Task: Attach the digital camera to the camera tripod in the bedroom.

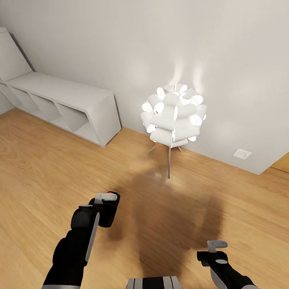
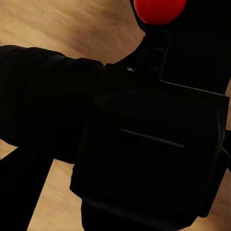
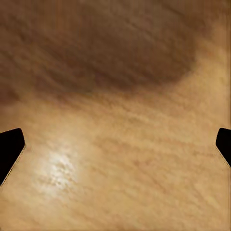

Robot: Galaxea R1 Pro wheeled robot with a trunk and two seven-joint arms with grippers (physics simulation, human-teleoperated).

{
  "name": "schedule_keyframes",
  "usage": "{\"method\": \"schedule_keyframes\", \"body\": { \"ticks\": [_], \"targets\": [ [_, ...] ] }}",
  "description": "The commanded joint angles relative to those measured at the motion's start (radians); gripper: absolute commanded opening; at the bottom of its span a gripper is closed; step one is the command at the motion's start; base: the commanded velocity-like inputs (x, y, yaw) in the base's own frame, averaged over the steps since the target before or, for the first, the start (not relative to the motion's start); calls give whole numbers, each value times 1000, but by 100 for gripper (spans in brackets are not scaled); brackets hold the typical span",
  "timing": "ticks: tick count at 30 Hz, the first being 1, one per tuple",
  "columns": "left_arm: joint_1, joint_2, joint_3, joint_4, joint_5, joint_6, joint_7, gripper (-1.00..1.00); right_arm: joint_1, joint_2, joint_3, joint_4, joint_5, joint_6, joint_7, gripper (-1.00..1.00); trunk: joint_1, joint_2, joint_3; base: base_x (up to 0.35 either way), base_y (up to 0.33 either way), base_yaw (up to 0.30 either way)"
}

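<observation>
— Left claw (image 1: pixel 106 202) is clamped on the camera (image 1: pixel 108 211), carried low over the wood floor (image 1: pixel 43 167); right claw (image 1: pixel 217 250) hangs spread, holding nothing.
— How will it handle?
— Light and rigid, I'd judge, but smooth-sided — keep the grip on the body, clear of the red button (image 2: pixel 159 9) and lens (image 2: pixel 43 96).
— Tripod?
— Ahead stand a lamp (image 1: pixel 173 112) and shelf (image 1: pixel 61 104).

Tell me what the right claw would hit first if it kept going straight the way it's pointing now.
Probably the wood floor. The right claw is open and holds nothing, and its wrist view looks straight onto bare boards with nothing between its tips. How far off the floor is can't be judged.
</observation>
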Motion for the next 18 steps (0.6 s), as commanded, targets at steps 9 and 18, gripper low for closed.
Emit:
{"method": "schedule_keyframes", "body": {
  "ticks": [9, 18],
  "targets": [
    [2, 0, 1, -1, -5, 4, 1, -100, 0, -3, -1, 1, -2, 1, -1, 100, -4, 2, 34, 0, 0, 0],
    [3, 1, 5, -1, -8, -2, 5, -100, 0, -3, -2, 23, -11, -8, 1, 100, -8, 4, 69, 0, 0, 0]
  ]
}}
